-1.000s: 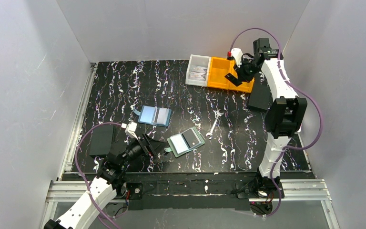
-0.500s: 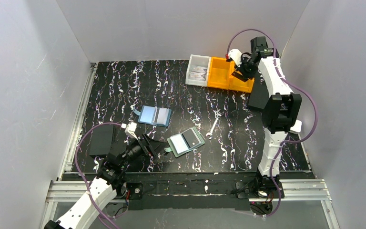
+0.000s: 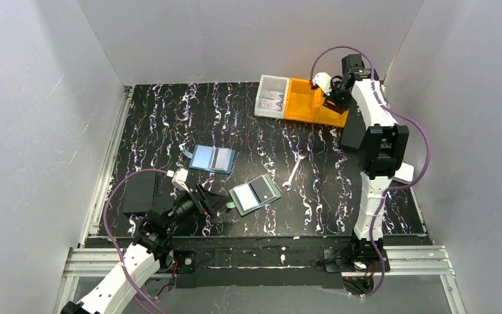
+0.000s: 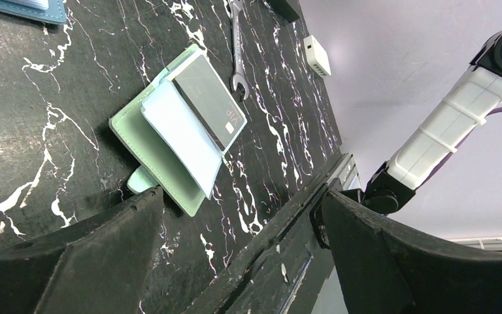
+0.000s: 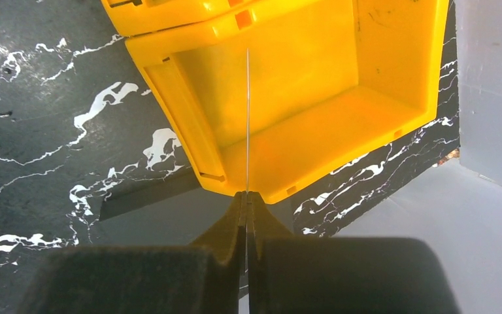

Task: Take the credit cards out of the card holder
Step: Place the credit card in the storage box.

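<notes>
The sage-green card holder [image 3: 254,194] lies open on the table near the front centre. In the left wrist view it [image 4: 134,140] holds a black card [image 4: 209,108] and a grey-blue card [image 4: 183,144] in its slots. My left gripper [image 3: 212,200] is open and empty just left of the holder, low over the table, and shows in its own view [image 4: 242,196]. My right gripper [image 3: 331,99] is at the back right, shut [image 5: 247,195] on a thin card [image 5: 247,118] seen edge-on over the orange bin [image 5: 314,111]; its colour cannot be told.
A clear bin [image 3: 272,96] adjoins the orange bin [image 3: 304,101]. A light-blue flat rectangle with a dark stripe [image 3: 212,158] lies left of centre. A wrench [image 3: 293,171] lies right of the holder. Black boxes sit at front left [image 3: 138,192] and at the right [image 3: 356,134].
My right gripper has moved down and slightly right over the orange bin, still pinching the card. The left arm and the card holder have not moved.
</notes>
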